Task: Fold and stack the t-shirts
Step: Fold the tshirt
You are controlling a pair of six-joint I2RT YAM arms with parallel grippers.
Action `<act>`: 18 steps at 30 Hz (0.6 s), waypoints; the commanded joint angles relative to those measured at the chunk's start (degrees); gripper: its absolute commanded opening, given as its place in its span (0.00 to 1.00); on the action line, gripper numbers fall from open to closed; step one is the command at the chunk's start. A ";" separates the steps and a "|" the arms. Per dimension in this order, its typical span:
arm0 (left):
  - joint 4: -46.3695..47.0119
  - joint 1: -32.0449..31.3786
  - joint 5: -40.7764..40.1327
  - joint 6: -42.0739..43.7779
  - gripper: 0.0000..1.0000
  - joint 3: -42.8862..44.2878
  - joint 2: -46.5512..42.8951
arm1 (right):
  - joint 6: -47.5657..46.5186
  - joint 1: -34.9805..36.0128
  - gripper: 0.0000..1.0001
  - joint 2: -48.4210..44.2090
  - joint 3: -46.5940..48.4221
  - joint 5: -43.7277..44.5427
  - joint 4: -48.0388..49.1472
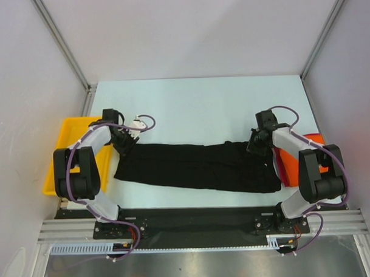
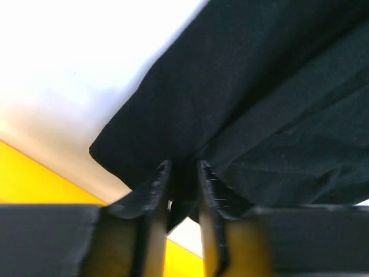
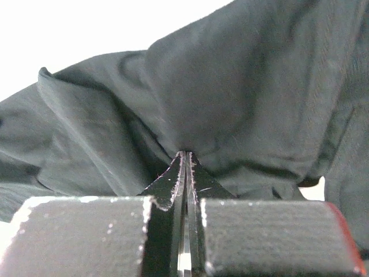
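The black t-shirt (image 1: 198, 167) lies folded into a long band across the near part of the table. My left gripper (image 1: 125, 142) is shut on its left far corner; in the left wrist view black cloth (image 2: 248, 98) is pinched between the fingers (image 2: 154, 184). My right gripper (image 1: 256, 143) is shut on the shirt's right far edge; in the right wrist view the fingers (image 3: 173, 176) press together on a fold of black cloth (image 3: 230, 98). An orange-red tray (image 1: 289, 159) lies at the right, partly under my right arm.
A yellow plastic tray (image 1: 64, 149) stands at the left table edge, beside my left arm; its yellow shows in the left wrist view (image 2: 34, 179). Grey walls close in the table on three sides. The far half of the table (image 1: 196, 108) is bare pale surface.
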 commanded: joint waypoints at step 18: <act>-5.18 0.11 1.55 3.68 0.00 2.92 -7.26 | -0.57 -3.24 0.45 -4.84 -2.57 0.05 -0.82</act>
